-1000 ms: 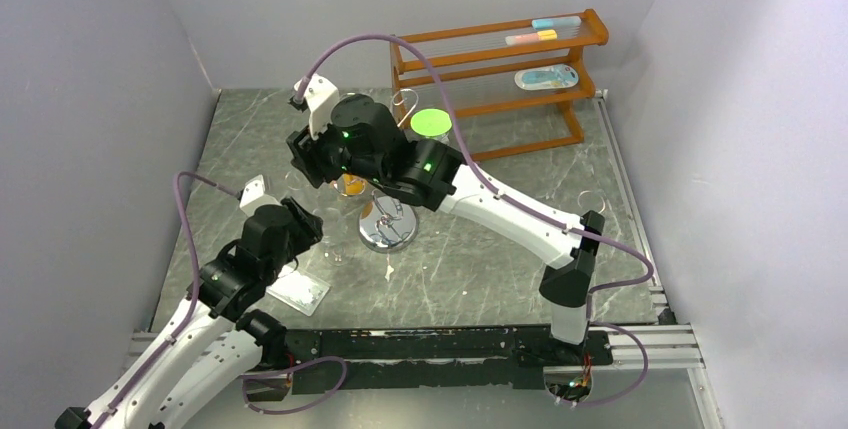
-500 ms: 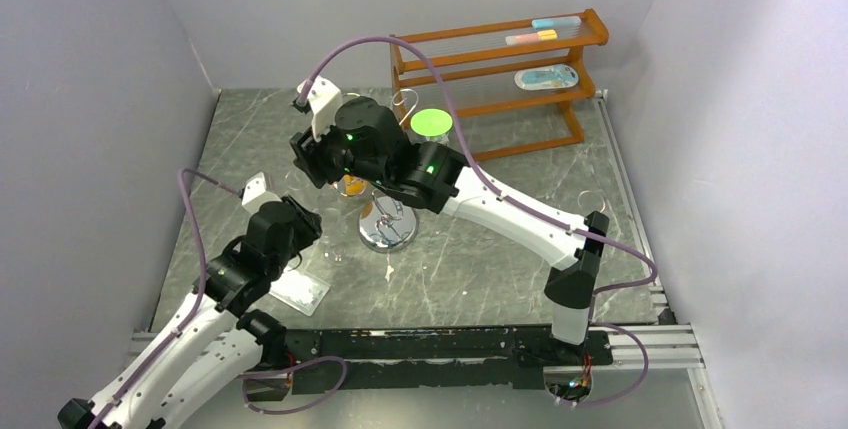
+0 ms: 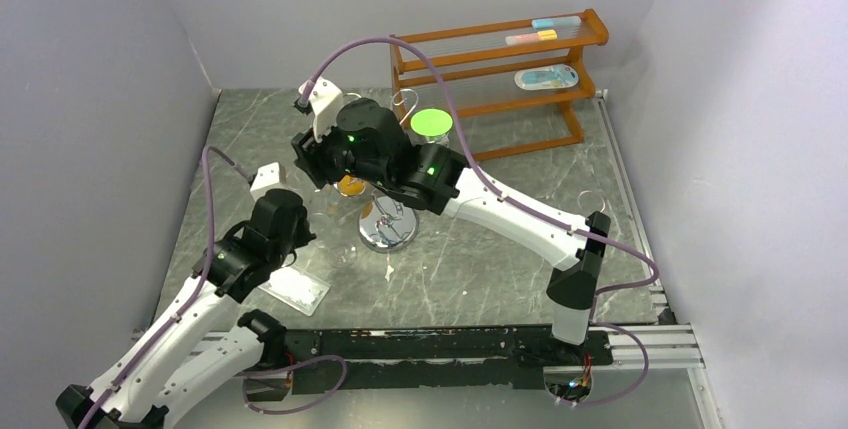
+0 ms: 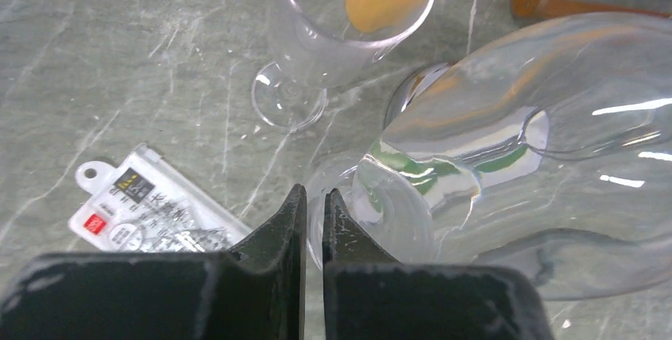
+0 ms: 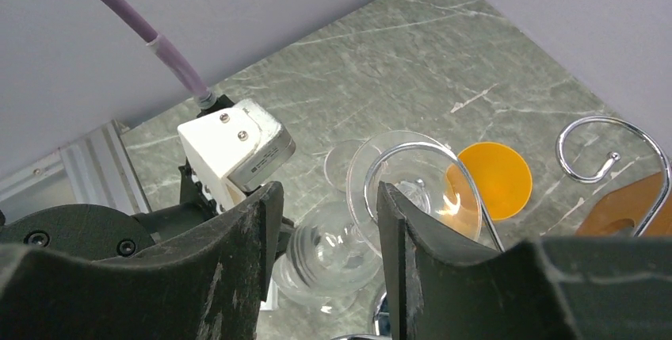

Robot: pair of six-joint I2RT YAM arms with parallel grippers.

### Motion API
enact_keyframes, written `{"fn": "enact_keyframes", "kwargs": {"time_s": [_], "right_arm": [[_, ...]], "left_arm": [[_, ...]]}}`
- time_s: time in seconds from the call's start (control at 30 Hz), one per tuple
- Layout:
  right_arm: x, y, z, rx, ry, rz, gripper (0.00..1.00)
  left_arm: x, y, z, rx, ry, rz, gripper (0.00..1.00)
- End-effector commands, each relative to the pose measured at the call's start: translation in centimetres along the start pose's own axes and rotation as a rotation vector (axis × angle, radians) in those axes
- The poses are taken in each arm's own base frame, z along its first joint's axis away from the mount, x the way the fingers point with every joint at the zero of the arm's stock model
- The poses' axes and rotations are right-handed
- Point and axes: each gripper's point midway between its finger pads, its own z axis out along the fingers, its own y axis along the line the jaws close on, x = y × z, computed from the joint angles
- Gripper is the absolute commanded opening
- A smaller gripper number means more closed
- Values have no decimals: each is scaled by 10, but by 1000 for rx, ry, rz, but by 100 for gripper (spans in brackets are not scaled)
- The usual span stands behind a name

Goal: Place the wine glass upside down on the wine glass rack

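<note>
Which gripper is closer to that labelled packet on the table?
Left. The left gripper hovers beside the packet; the right gripper is farther back, by the wine glass rack.

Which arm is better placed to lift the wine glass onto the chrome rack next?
Left. Its tool is shut, apparently pinching the edge of the near wine glass beside the rack. The right tool hangs open over the rack's curled wire, holding nothing.
</note>
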Motion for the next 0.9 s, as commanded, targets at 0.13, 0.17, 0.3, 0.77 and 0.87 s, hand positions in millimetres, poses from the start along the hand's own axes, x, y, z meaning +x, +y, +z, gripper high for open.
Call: {"fn": "enact_keyframes", "kwargs": {"time_s": [0.13, 0.17, 0.3, 0.77, 0.87], "right_arm": [[27, 6, -5, -26, 78, 1, 50], [26, 6, -5, -26, 75, 3, 50], [28, 7, -8, -32, 72, 8, 50], [30, 14, -10, -75, 71, 4, 50], [31, 16, -11, -87, 72, 8, 50]], "left_arm": [[-11, -16, -17, 67, 58, 81, 5], [-12, -16, -17, 63, 65, 90, 5], [-10, -18, -20, 62, 110, 137, 5], [17, -15, -29, 106, 209, 143, 5], [18, -13, -31, 105, 218, 149, 5]]}}
